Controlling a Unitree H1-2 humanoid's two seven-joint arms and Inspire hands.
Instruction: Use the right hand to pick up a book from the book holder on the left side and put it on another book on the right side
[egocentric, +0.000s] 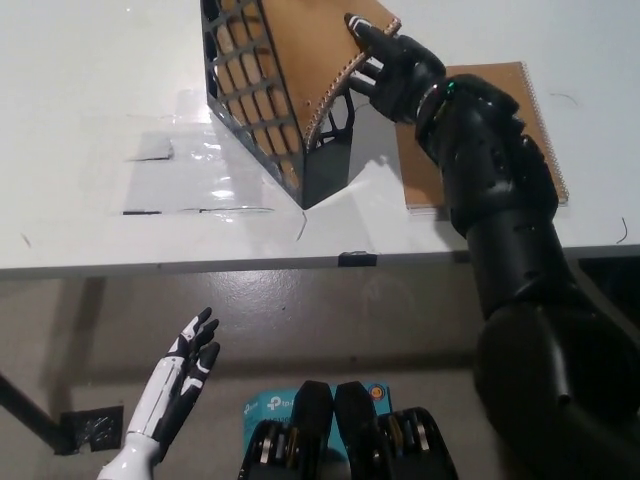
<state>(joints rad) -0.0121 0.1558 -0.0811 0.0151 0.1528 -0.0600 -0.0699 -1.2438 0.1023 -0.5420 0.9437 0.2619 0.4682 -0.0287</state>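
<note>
Right hand (392, 62) grips the book (318, 50), its top cut off.

Matt kraft-brown card book (305, 45), black plastic lattice book holder (262, 100) — glossy white table (100, 90), black plastic-looking right hand (395, 65)

Bright overhead light, glare on table (150, 120), sharp focus

Tabletop (120, 80): we see a white surface filling the upper half of the view, its front edge running straight across.
Marks: we note clear tape (190, 160) shining on the tabletop and a small black clip (349, 259) at its edge.
Floor (330, 320): we see dull grey-brown concrete below, shadowed under the tabletop.
Leg: we make out a dark table leg (20, 410) at lower left.
Light: we see glare from overhead.
</note>
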